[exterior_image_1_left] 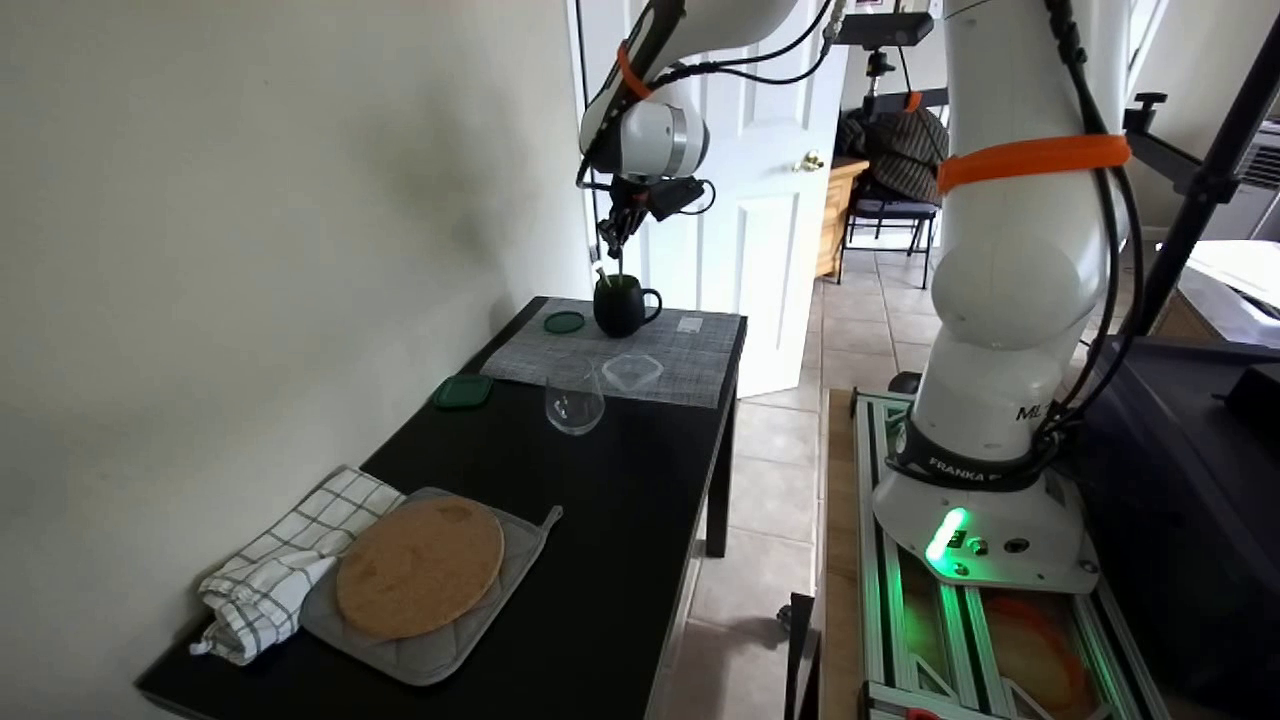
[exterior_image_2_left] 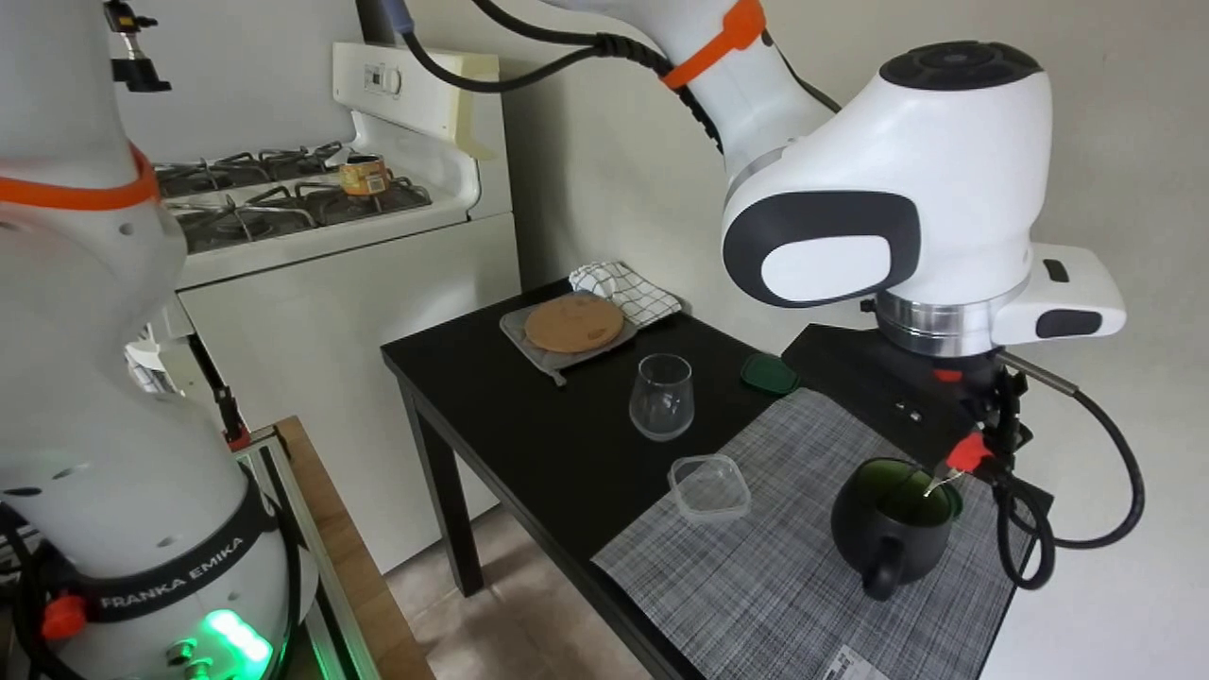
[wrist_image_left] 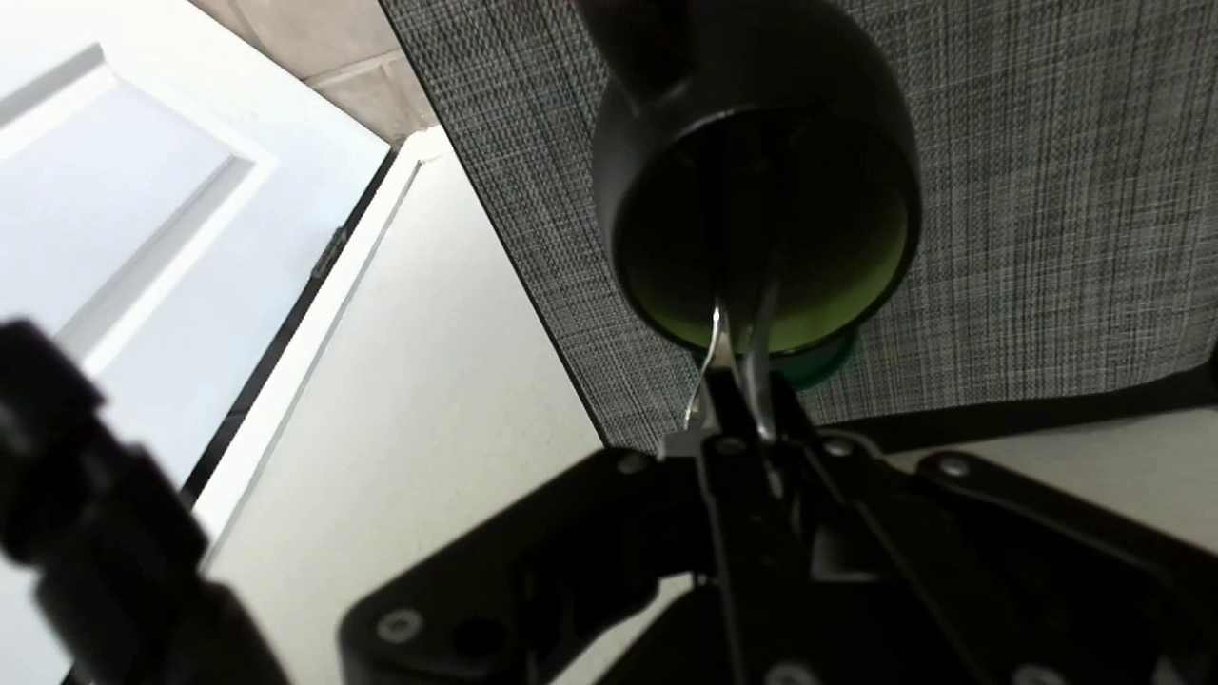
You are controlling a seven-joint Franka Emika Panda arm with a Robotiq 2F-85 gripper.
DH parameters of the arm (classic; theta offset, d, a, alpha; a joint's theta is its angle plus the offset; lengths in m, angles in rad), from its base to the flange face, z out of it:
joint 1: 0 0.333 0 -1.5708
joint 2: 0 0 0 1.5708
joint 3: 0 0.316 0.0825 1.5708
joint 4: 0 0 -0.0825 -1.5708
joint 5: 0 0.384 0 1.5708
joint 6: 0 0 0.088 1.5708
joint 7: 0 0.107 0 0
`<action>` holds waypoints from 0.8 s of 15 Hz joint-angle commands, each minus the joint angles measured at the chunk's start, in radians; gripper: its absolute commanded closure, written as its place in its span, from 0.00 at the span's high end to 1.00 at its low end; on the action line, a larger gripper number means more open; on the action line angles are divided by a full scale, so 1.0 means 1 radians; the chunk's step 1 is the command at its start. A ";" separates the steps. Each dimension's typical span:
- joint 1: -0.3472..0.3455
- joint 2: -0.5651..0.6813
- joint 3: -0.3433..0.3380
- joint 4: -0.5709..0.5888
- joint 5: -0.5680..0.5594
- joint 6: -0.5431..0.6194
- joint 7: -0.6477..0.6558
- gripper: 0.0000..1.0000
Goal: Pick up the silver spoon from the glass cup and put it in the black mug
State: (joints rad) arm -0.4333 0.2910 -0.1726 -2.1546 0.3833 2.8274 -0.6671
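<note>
The black mug [exterior_image_1_left: 622,308] stands upright on the grey placemat at the far end of the table; it also shows in an exterior view [exterior_image_2_left: 888,534] and in the wrist view [wrist_image_left: 761,71]. My gripper [wrist_image_left: 752,379] is over the mug's rim, fingers close together on the silver spoon [wrist_image_left: 760,333]. The spoon's lower part reaches into the mug and is lost in its dark inside. Another silvery strip [wrist_image_left: 719,328] shows beside the left finger; I cannot tell what it belongs to. The glass cup [exterior_image_2_left: 661,401] stands on the black table, looking empty; it also shows in an exterior view [exterior_image_1_left: 573,400].
A low clear container [exterior_image_2_left: 710,489] stands at the edge of the placemat [exterior_image_2_left: 756,586]. One green lid [exterior_image_1_left: 563,322] lies beside the mug, another [exterior_image_1_left: 463,391] near the wall. A round cork board [exterior_image_1_left: 420,568] and checked towel [exterior_image_1_left: 300,540] lie at the table's other end.
</note>
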 commanded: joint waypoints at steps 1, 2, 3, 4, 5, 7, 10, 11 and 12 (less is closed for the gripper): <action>0.031 -0.032 -0.036 -0.020 -0.048 -0.021 0.063 0.38; 0.014 -0.042 -0.022 -0.020 -0.092 -0.021 0.101 0.47; 0.022 -0.053 -0.032 -0.020 -0.121 -0.024 0.124 0.54; 0.028 -0.068 -0.039 -0.021 -0.154 -0.033 0.157 0.62; 0.037 -0.091 -0.047 -0.027 -0.191 -0.035 0.189 0.69; 0.049 -0.151 -0.057 -0.038 -0.258 -0.042 0.233 0.84; 0.055 -0.276 -0.057 -0.065 -0.311 -0.107 0.220 1.00; 0.051 -0.332 -0.042 -0.080 -0.271 -0.179 0.158 1.00; 0.056 -0.387 -0.041 -0.098 -0.222 -0.251 0.086 1.00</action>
State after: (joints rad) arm -0.3901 0.0858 -0.2174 -2.1603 0.1052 2.7345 -0.4653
